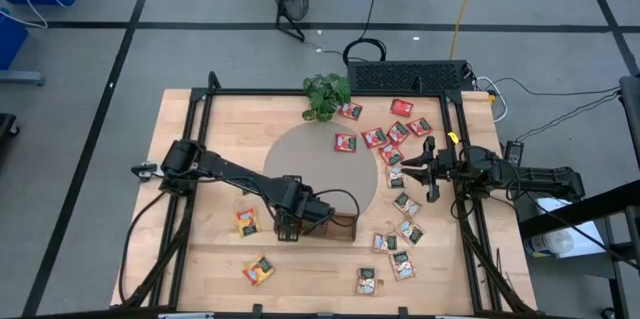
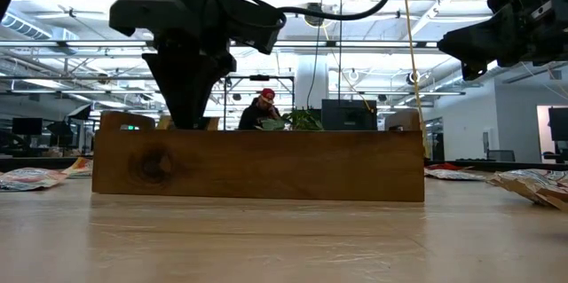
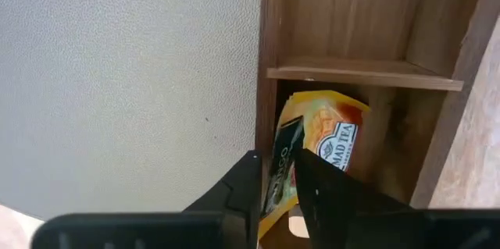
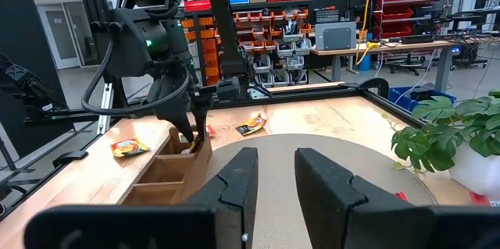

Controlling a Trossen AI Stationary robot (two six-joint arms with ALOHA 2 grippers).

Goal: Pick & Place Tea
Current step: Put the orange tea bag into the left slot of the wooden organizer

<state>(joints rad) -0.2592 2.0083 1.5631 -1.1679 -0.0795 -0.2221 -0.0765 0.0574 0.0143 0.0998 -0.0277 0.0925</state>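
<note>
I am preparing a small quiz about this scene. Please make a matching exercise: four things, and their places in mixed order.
Things:
1. left gripper
2. right gripper
3. potted plant
4. orange tea packet

Places:
A. far edge of the table
B. inside a tray compartment
C. above the wooden tray, fingers reaching in
D. over the scattered packets on the right

Pairs: 1-C, 2-D, 3-A, 4-B

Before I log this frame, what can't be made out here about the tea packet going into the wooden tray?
- Low view: the tray's front wall hides its inside and the left gripper's tips.
- High view: the left gripper covers the tray end; the orange tea packet is unseen.
- Left wrist view: the orange tea packet is partly behind the fingers; whether it is gripped or released is unclear.
- The right gripper waits; nothing between its fingers.
</note>
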